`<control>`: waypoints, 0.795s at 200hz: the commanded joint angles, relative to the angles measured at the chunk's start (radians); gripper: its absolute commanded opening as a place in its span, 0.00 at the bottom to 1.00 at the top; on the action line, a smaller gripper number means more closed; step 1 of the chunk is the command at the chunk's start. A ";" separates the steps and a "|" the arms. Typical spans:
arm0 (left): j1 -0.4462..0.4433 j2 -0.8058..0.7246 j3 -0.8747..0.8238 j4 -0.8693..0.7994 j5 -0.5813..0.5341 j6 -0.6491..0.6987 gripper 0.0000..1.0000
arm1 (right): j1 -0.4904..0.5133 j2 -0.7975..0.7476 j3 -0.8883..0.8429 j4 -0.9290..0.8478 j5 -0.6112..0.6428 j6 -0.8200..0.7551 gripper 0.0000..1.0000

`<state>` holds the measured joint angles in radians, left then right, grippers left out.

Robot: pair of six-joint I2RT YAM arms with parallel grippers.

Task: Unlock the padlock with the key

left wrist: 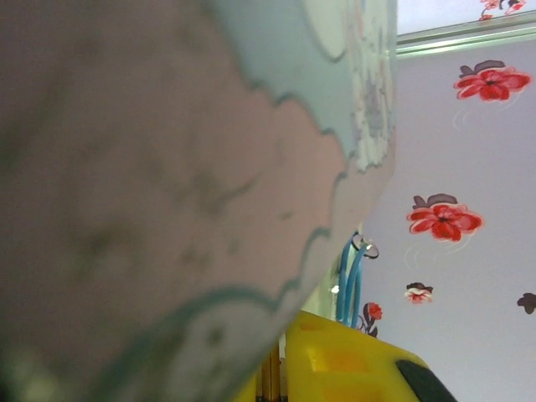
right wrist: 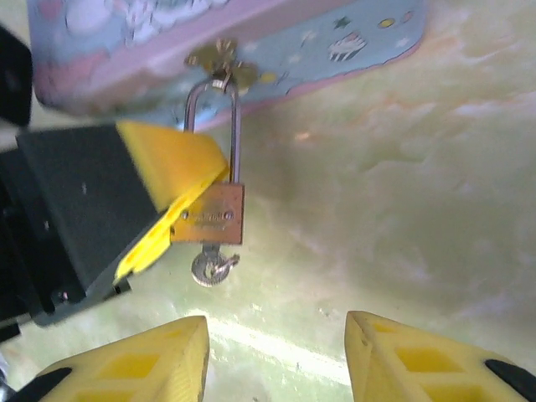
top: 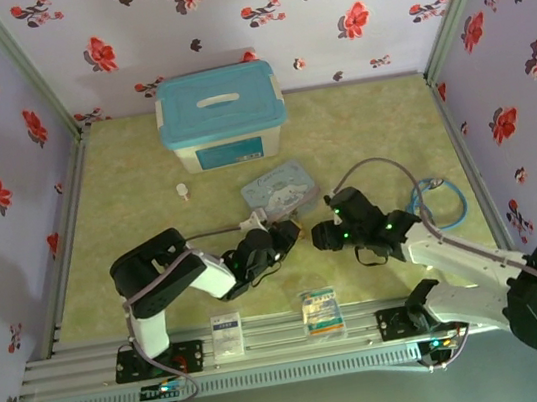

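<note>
The padlock (right wrist: 211,215), a small brass block with a thin silvery shackle, hangs from the gold hasp of the pale blue cartoon tin (right wrist: 276,50). The key (right wrist: 209,266) sticks out of its underside, with the round silver head showing. My left gripper (top: 279,240) is shut on the padlock, one of its yellow fingers (right wrist: 172,180) pressed against the brass body and hiding the shackle's left leg. In the left wrist view a brass sliver of the padlock (left wrist: 273,378) sits beside a yellow finger (left wrist: 352,360). My right gripper (right wrist: 276,360) stands open just short of the key, holding nothing.
The tin (top: 280,189) lies mid-table, with a blue-lidded storage box (top: 221,117) behind it. A small white bottle (top: 182,190) stands to the left. A blue cable loop (top: 440,201) lies at the right. Two paper packets (top: 321,309) rest near the front rail.
</note>
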<state>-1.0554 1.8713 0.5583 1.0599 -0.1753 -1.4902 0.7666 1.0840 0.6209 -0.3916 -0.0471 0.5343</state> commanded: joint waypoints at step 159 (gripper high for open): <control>0.001 -0.070 -0.025 0.032 0.000 -0.006 0.00 | 0.157 0.265 0.044 0.174 0.140 -0.167 0.25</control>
<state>-1.0542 1.8263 0.5316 1.0164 -0.1757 -1.4906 0.9127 1.3396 0.6872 -0.2569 0.0402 0.3725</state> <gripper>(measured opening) 0.110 0.252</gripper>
